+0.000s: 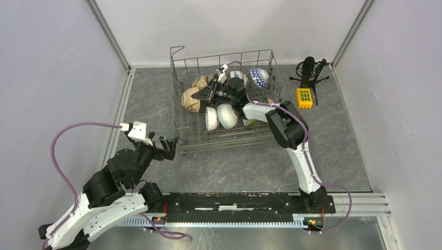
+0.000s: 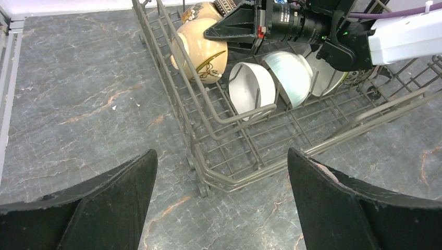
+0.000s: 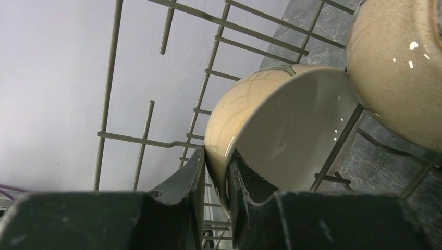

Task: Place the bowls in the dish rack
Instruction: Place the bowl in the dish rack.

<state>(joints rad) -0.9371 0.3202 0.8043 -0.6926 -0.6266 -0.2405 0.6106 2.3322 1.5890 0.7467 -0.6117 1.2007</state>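
The dish rack (image 1: 219,143) stands at the back middle of the table. Several bowls stand on edge in it: a tan bowl (image 1: 191,99) at its left side, two white bowls (image 1: 211,117) (image 1: 227,115) and a blue-and-white one (image 1: 258,78). My right gripper (image 1: 200,95) reaches into the rack from the right. In the right wrist view it (image 3: 216,156) is shut on the tan bowl's (image 3: 271,120) rim, one finger outside the wall and one inside. A second tan bowl (image 3: 401,67) leans beside it. My left gripper (image 2: 221,153) hangs open and empty above the rack's near left corner (image 2: 208,179).
A black microphone on a small tripod (image 1: 309,70) and a yellow block (image 1: 304,97) stand right of the rack. White enclosure walls close in the marbled grey table (image 1: 146,104) on three sides. The rack's upright wires (image 3: 140,139) surround my right gripper.
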